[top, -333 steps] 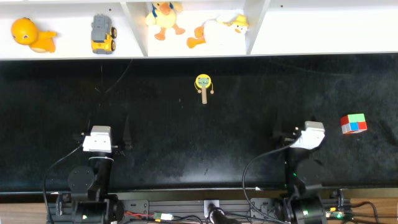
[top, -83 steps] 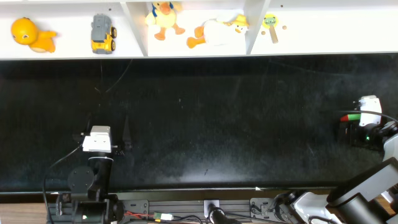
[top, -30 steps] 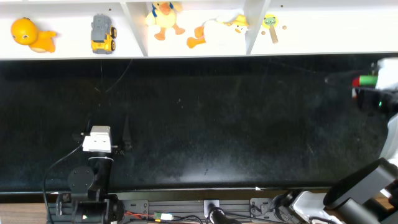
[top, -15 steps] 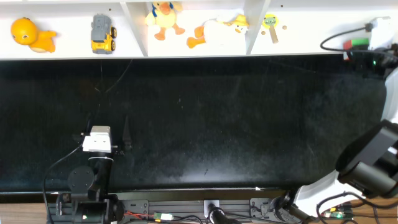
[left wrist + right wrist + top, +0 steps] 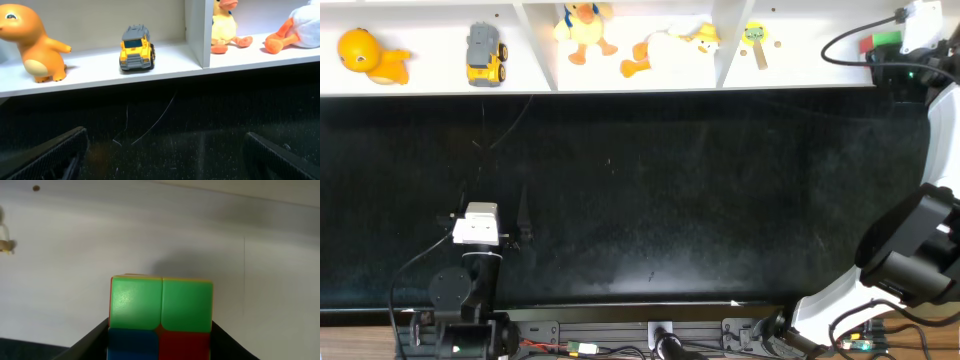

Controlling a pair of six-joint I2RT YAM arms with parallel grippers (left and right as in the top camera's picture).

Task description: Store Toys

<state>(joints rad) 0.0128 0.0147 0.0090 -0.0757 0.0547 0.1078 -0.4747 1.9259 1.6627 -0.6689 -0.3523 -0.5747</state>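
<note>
Your right tool (image 5: pixel 160 347) was clamped on the puzzle cube (image 5: pixel 161 302), one finger against each side. The cube's green face was up and its blue and red faces were turned toward the wrist. The cube sat squarely between the fingers, filling the gap, with no tilt that I could make out.

Beyond the cube lay the white floor of the shelf (image 5: pixel 820 60), in its right-end compartment. A soft shadow fell on that floor just behind the cube. Whether the cube hung over the floor or touched it, I could not tell. The rattle drum (image 5: pixel 756 38) lay in the same compartment, hard by the left divider and well apart from the cube.

I judged you were in the placing step for the last loose toy. The next move called for setting the cube down flat on the shelf floor, parting the fingers, and drawing back toward the surface (image 5: pixel 640 190) without clipping the shelf's front edge.

Your left tool (image 5: pixel 165 135) had its fingers spread wide with nothing between them. It was well above the surface near the edge where the arms stand.
</note>
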